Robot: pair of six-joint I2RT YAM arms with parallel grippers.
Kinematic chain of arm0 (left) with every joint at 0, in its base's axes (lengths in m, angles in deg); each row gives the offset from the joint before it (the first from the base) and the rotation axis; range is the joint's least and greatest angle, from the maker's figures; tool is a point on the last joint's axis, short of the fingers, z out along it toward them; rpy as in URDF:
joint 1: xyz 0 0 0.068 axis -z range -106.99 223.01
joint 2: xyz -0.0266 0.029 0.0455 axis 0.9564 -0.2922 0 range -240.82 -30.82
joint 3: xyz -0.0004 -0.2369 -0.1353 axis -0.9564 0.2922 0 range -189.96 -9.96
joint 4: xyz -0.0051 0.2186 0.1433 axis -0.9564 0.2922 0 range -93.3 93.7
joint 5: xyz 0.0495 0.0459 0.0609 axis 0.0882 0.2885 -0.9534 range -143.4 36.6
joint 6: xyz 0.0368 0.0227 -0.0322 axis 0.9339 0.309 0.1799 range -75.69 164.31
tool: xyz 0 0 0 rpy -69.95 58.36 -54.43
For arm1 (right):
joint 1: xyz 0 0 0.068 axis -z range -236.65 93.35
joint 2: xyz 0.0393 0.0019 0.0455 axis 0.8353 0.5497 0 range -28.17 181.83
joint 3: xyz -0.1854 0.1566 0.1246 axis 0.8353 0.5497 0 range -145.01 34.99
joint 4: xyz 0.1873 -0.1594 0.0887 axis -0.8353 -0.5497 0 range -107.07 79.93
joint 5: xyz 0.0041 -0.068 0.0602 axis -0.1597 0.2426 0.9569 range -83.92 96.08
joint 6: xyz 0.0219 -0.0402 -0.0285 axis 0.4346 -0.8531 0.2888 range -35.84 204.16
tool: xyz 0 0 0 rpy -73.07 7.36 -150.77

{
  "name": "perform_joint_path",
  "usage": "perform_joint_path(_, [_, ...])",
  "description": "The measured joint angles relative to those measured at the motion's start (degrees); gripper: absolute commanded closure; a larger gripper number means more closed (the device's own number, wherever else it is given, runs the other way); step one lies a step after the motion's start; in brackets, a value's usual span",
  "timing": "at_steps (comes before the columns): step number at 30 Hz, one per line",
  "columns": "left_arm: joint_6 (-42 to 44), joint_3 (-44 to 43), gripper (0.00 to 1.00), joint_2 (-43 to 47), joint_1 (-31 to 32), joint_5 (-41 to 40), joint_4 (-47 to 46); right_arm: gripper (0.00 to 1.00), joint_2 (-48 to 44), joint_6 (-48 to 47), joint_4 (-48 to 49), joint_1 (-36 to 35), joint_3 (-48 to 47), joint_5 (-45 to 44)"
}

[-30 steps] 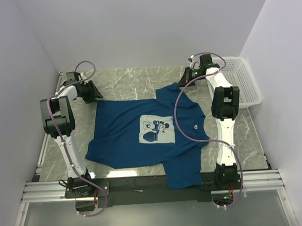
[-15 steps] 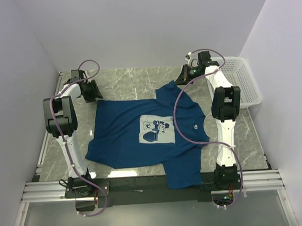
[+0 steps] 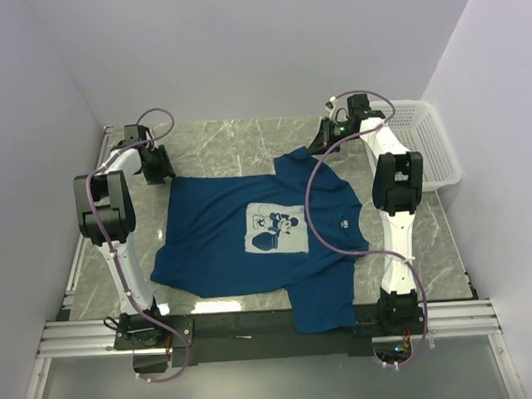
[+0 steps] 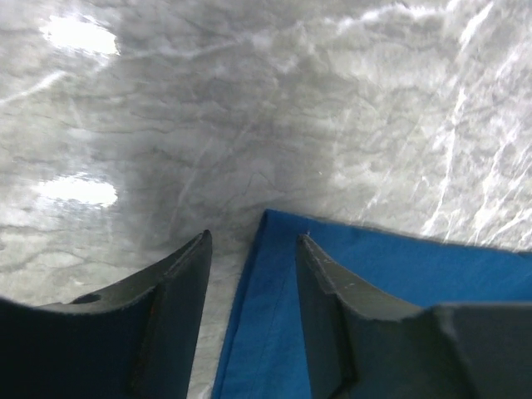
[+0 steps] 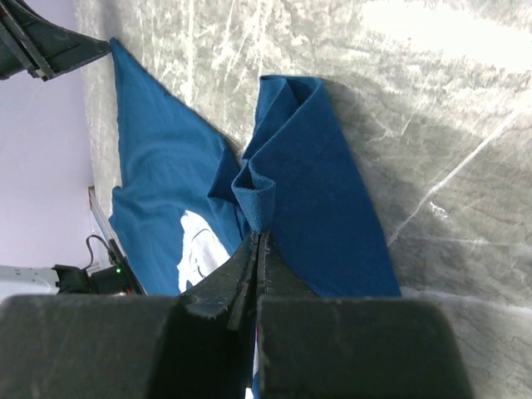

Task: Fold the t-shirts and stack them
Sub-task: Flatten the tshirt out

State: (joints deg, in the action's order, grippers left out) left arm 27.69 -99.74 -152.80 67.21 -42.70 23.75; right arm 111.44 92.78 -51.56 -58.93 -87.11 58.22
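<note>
Left gripper (image 3: 156,165) has edged to the t-shirt (image 3: 241,245) corner at 10 o'clock, fingers spread astride its edge. Right gripper (image 3: 322,142) pinches a fold at 1 o'clock. T-shirt lies flat on the table (image 3: 245,134).

Dark blue t-shirt (image 3: 205,229), white-and-blue cartoon print (image 3: 276,228), grey veined marble table (image 3: 237,139), white basket (image 3: 425,148)

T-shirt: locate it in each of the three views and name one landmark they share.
Top external: t-shirt spread flat at mid-table.
Left wrist: t-shirt corner at lower right, reaching between the open left gripper's fingers.
Right wrist: t-shirt centre and left, a fold pinched by the shut right gripper.
Shared landmark: the grey marble tabletop.
</note>
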Motion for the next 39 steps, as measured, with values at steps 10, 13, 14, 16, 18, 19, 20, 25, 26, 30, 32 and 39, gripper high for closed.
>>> perform_joint_path(10, [0.9, -0.5, 0.82, -0.6, 2.3, 0.5, 1.2, 1.0, 0.0, 0.0, -0.1, 0.0, 0.7, -0.1])
perform_joint_path(13, [0.7, -0.5, 0.99, -0.8, 2.5, 0.3, 1.7, 1.0, 0.0, -0.5, -0.1, 0.0, 0.7, -0.3])
perform_joint_path(14, [0.7, -0.6, 0.99, -0.8, 2.5, 0.3, 1.7, 1.0, -0.1, -0.8, -0.2, 0.0, 0.7, -0.5])
perform_joint_path(16, [0.6, -0.6, 0.99, -0.6, 2.6, 0.1, 1.7, 1.0, -0.1, -1.6, -0.7, 0.0, 0.6, -1.0])
perform_joint_path(18, [0.3, -0.3, 0.99, -0.2, 2.7, 0.0, 1.6, 1.0, -0.2, -2.7, -1.7, -0.1, 0.3, -1.9])
perform_joint_path(19, [0.0, 0.0, 0.99, 0.2, 2.7, 0.0, 1.5, 1.0, -0.3, -3.6, -2.5, -0.1, -0.2, -2.3])
perform_joint_path(20, [-0.3, 0.6, 0.99, 0.7, 2.8, 0.0, 1.5, 1.0, -0.4, -4.2, -3.2, -0.1, -0.7, -2.7])
perform_joint_path(25, [-3.9, 5.6, 0.99, 8.7, 3.0, 0.2, 0.1, 1.0, -3.4, -9.1, -6.6, -0.1, -5.4, -5.3])
perform_joint_path(26, [-4.6, 7.2, 0.99, 12.0, 3.0, 0.3, -0.8, 1.0, -5.1, -10.3, -7.3, -0.1, -6.3, -5.9])
perform_joint_path(30, [-8.5, 13.6, 0.99, 29.6, 3.0, 0.8, -6.9, 1.0, -16.7, -14.5, -7.9, -0.2, -7.3, -8.3])
perform_joint_path(32, [-11.3, 17.0, 0.99, 39.5, 3.0, 1.0, -12.1, 1.0, -23.5, -16.1, -7.5, -0.2, -7.2, -9.2])
perform_joint_path(39, [-20.9, 22.3, 0.99, 67.0, 3.1, 1.0, -25.7, 1.0, -48.7, -18.9, -4.9, -0.2, -8.3, -11.2])
